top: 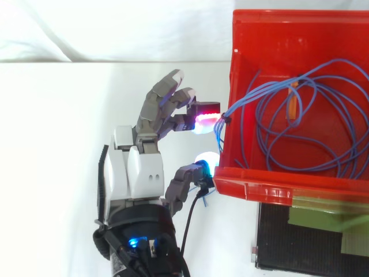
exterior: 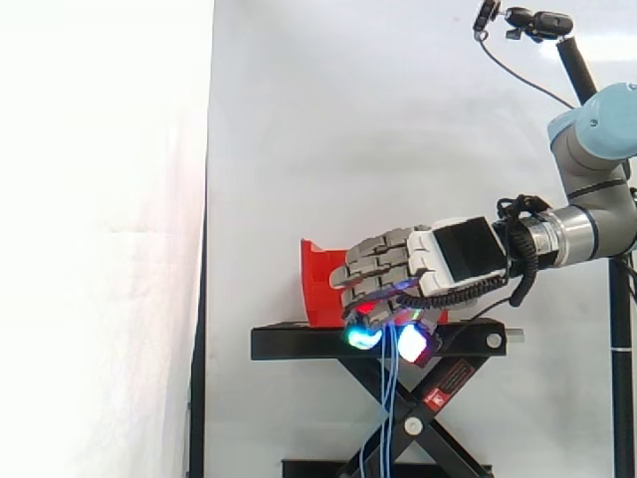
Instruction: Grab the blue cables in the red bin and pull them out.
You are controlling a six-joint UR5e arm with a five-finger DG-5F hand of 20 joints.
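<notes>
Several thin blue cables (exterior: 387, 398) hang in a loose bundle by the robot's grey-and-white hand (exterior: 428, 261), dropping past the front of the black scissor-lift stand (exterior: 299, 344) in the side view. The hand's fingers are curled downward and apart from the thumb. The cables hang loose between the glowing pads (exterior: 363, 337), one cyan and one white and magenta. Seen from above, most of the cable length lies in wide loops on the floor of the open red plastic bin (top: 242, 34). There the strands gather into one bunch that crosses the bin's left wall, right where a red-glowing fingertip meets it. The thumb, its pad glowing white, sits just beside the bin's near left corner. A small orange piece (top: 293, 107) lies among the loops, towards the middle of the bin. In the top view the hand is outside the bin, on its left, with the wrist reaching in from the bottom edge. In the side view the arm enters from the right, at about the height of the bin's rim. The bin rests on the stand before a white curtain (exterior: 100, 199), and a small black camera on a pole (exterior: 537, 22) sits at the upper right.
</notes>
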